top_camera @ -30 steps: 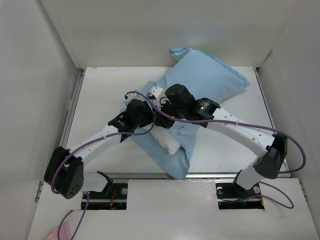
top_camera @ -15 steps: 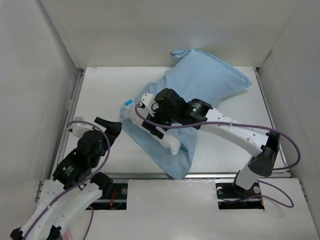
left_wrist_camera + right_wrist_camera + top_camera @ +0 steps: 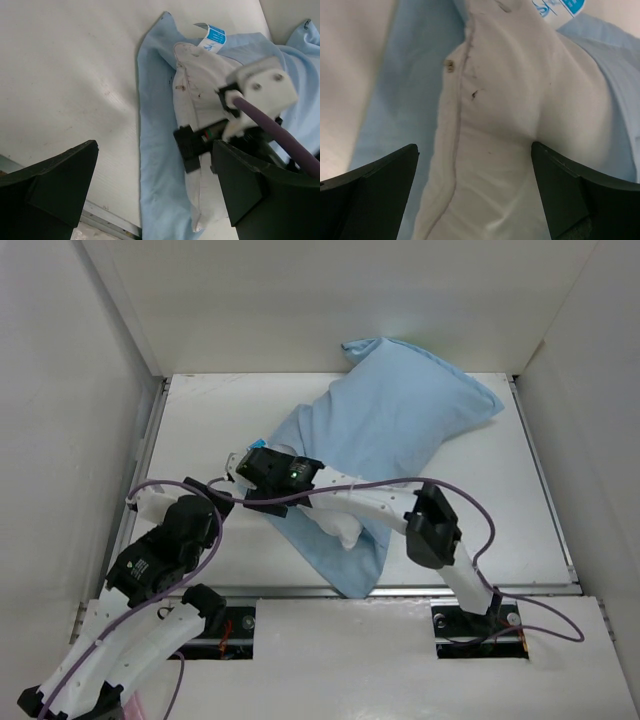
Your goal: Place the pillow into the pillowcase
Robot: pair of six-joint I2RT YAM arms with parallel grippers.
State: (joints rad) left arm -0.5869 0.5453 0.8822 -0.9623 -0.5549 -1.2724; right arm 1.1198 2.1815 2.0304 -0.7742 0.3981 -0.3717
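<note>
The light blue pillowcase (image 3: 400, 410) lies diagonally across the table, bulging with the pillow inside. The pillow's white end (image 3: 343, 528) sticks out of the mouth at the near left. In the right wrist view my right gripper (image 3: 475, 195) is open just above that white end (image 3: 505, 100), next to the blue-and-white tag (image 3: 560, 7). It grips nothing. My left gripper (image 3: 155, 200) is open too, held back over the bare table left of the pillowcase, and looks at the pillow (image 3: 200, 100) and the right wrist (image 3: 255, 87). From above, the left gripper (image 3: 212, 496) sits near-left of the right gripper (image 3: 243, 468).
White walls close in the table (image 3: 220, 420) on the left, back and right. A metal rail (image 3: 300, 590) runs along the near edge. Purple cables (image 3: 470, 515) loop off both arms. The right arm's elbow (image 3: 430, 525) hangs over the near right of the pillowcase.
Both grippers have opened and let go. The left arm drew back to the near left. The right gripper slid left over the pillow's exposed end.
</note>
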